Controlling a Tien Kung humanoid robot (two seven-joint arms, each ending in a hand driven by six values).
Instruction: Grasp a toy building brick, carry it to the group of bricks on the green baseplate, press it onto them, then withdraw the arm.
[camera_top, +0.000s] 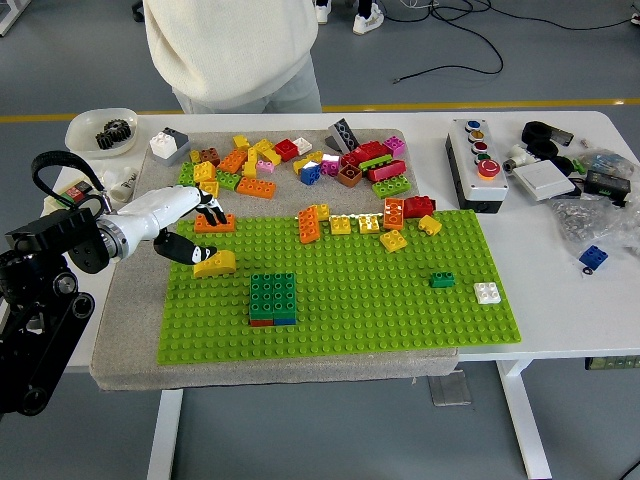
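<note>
Open studs across green baseplate (400, 310) centre and near edge; passage unobstructed around green brick stack (272, 298). Far edge crowded by loose brick pile (300, 165). Yellow brick (216, 263) and orange brick (214, 223) blocking left corner beside left hand (185, 225).

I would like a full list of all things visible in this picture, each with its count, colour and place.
baseplate: one, green, on the grey mat
mat: one, grey, under the baseplate
brick stack: one, dark green, baseplate front left
yellow brick: one, baseplate left, by the hand
loose bricks: many, mixed colours, mat's far part
button box: one, white, right of the mat
bowl: one, white, far left, holding gears
person: one, white top, far side
left hand: white, fingers spread, over the baseplate's left edge
</note>
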